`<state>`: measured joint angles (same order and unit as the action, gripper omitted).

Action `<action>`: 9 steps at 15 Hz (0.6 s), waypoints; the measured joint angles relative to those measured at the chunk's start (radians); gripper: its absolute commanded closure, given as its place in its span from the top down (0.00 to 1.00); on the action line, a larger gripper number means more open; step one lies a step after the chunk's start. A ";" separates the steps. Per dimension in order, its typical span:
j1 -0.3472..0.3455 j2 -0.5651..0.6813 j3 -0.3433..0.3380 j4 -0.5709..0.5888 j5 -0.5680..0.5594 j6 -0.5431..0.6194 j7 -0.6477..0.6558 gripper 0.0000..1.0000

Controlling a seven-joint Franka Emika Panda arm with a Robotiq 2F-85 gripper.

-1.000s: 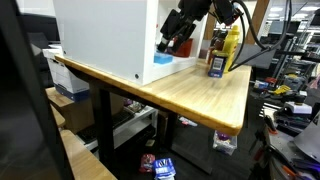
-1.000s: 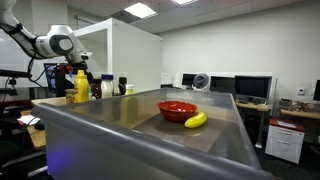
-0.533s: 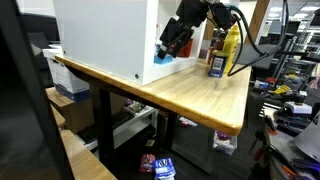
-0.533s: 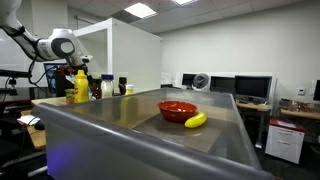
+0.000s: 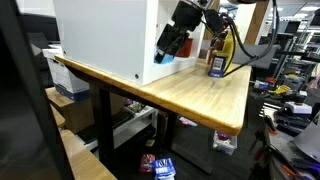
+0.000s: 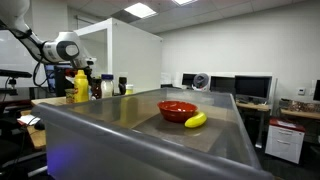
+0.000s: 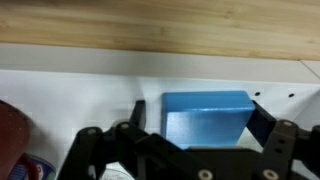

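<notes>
**Gripper closer over blue block; jaws wide, nothing held**

Since a second ago my wrist has swung down and toward the white box, bringing my fingers nearer its open side.

Position of the block: it lies on the white floor of that box, near the front edge, with the wooden table just beyond. In the wrist view it sits between my two fingers. They are spread as far as they go and grip nothing. I judge them to be just above the block and not touching it (contact cannot be ruled out from these angles).

Risks noted:

1. The block fills most of the gap between my fingers. With so little margin on either side, a slight misalignment on the way down could land a fingertip on top of it, or shove it deeper into the box.
2. The box wall stands close beside my hand. Descending at this spread could catch its edge and jolt the box.
3. A cable from my arm hangs by the yellow bottle, and a dark jar stands just beside that. Any further swing could drag the cable across and tip either one.
</notes>
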<state>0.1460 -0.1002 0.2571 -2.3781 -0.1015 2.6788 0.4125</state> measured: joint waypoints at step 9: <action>0.018 -0.005 -0.009 0.020 0.049 -0.032 -0.040 0.52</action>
<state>0.1638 -0.1055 0.2476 -2.3585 -0.0527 2.6468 0.3721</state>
